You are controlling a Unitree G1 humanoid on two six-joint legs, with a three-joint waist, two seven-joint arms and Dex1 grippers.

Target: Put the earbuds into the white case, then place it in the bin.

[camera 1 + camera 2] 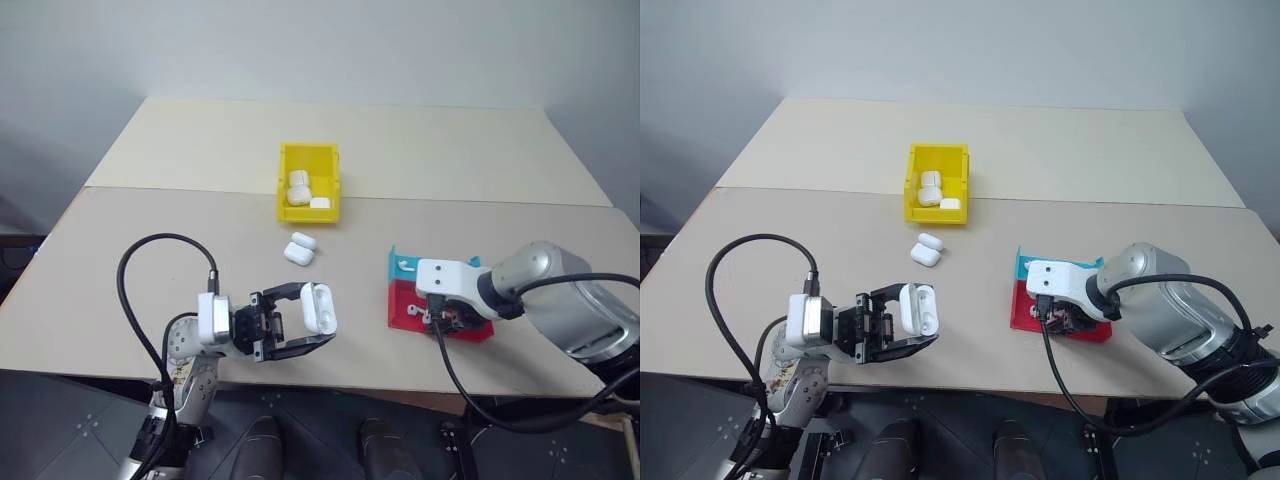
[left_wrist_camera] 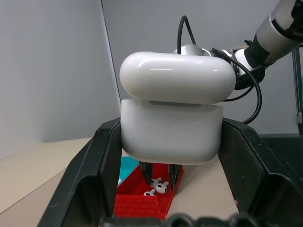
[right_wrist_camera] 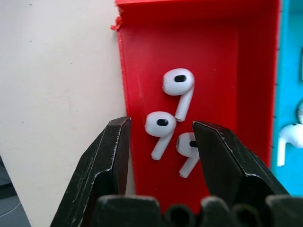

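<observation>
While the earbuds (image 3: 162, 124) lie loose in the red tray (image 3: 142, 56), three of them show there in the right wrist view, stems roughly parallel, heads toward the tray's far wall. We note the right gripper (image 3: 161, 142) poised over them, fingers parted with one on either side of the middle earbud; we cannot tell whether they touch it. A teal tray (image 3: 289, 71) adjoins the red one and holds more earbuds.

The left gripper (image 1: 300, 325) is clamped on a white case (image 1: 320, 307), held above the table's (image 1: 150, 230) near edge. The case's lid is flipped open. In the head view its long axis runs roughly away from the robot, open side facing the right arm.

One more case sits open on the table, between the held case and the yellow bin (image 1: 330, 160). The bin stands farther back and holds several cases.
</observation>
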